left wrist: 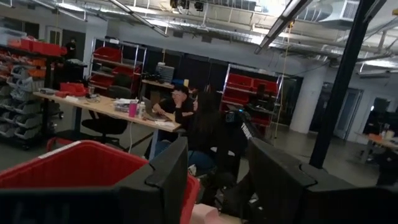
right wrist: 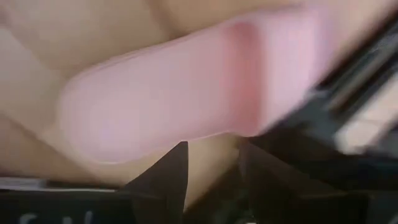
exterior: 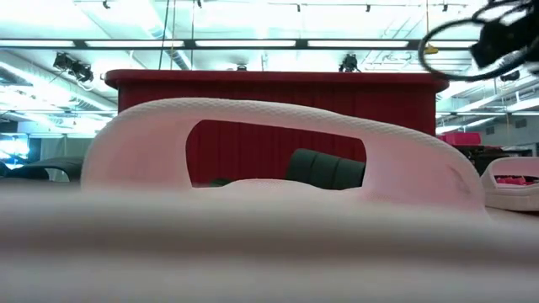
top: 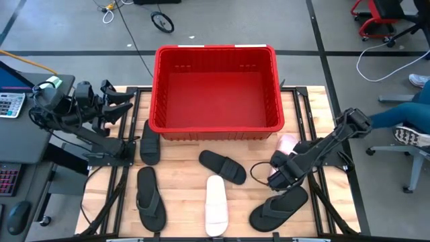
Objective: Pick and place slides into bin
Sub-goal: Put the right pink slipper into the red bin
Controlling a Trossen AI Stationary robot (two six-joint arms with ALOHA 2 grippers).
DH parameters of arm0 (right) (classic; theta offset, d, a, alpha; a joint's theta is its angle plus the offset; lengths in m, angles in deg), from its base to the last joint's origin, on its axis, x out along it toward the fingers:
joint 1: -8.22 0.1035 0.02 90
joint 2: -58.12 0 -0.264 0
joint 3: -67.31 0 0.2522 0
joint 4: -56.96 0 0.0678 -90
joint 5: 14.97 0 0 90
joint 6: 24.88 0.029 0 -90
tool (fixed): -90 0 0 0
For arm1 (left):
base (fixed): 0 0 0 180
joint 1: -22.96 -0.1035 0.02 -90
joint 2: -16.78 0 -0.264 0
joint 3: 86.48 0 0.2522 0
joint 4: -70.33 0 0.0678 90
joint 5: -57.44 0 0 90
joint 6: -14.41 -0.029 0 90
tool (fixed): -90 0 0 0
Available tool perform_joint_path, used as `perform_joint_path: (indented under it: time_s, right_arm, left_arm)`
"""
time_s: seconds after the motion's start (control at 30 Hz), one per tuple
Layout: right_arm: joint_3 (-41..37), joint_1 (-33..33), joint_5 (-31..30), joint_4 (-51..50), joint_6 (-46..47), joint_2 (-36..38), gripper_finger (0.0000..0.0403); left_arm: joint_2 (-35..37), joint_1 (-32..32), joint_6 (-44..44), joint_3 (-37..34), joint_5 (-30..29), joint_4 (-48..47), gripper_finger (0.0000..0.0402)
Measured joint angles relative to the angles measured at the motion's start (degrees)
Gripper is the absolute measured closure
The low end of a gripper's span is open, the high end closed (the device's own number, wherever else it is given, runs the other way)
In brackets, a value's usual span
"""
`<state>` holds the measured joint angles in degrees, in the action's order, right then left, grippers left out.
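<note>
From above, the bin (top: 216,87) stands at the far middle of the surface (top: 181,178) and holds nothing, so by this showing no slide has been placed yet. Six slides lie outside it. A black slide (top: 149,142) lies just off the bin's near left corner. A black flip-flop (top: 149,197) lies nearer the front, with a white slide (top: 216,204) beside it and another black slide (top: 224,166) in the middle. On the right are a second black flip-flop (top: 278,208) and a pink slide (top: 285,152), the last partly under the right arm. The right gripper (top: 282,172) is low over that pink slide. The left gripper (top: 115,102) waits off the surface's left edge, jaws parted and holding nothing.

The low view adds height, which the overhead view cannot give. The white slide's strap (exterior: 278,126) arches across the near field. The bin's red wall (exterior: 278,97) rises behind it. The pink slide (exterior: 509,181) sits at the right edge with part of the right arm hanging above it. The bin's inside is hidden here.

The left wrist view shows that arm's dark fingers (left wrist: 171,177) apart with nothing between them, the bin's rim (left wrist: 74,165) below, and people seated at a desk in the room beyond.

The right wrist view is filled by the pink slide (right wrist: 180,93) close up, with the finger tips (right wrist: 171,168) spread just short of it. The jaws look released, not yet closed on the slide. My reading is that the first pick is only starting and all six slides remain.
</note>
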<state>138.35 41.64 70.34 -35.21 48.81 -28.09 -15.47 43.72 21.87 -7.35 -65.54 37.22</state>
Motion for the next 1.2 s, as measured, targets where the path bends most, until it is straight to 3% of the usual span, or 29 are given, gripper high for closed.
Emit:
perform_joint_path:
  time_s: [0.1, 0.23, 0.7, 1.2]
  right_arm:
    - [-0.9, 0.47, 3.74, 9.25, -0.88, -0.08, 0.0254]
    - [-0.88, 2.1, 3.15, 18.15, -2.2, -1.28, 0.0254]
    - [-0.89, 3.11, 4.36, 18.54, -6.82, -7.21, 0.0252]
    - [-0.67, 3.01, 0.11, 19.74, -7.69, -14.69, 0.0249]
  left_arm:
    - [0.0, 0.0, 1.44, 0.0, 0.01, -0.42, 0.023]
    - [0.0, 0.0, 2.14, 0.0, -0.01, -0.42, 0.023]
    - [0.0, 0.0, 2.9, 0.0, -0.01, -2.34, 0.023]
    - [0.0, -0.02, 3.96, 0.0, -0.01, -3.28, 0.023]
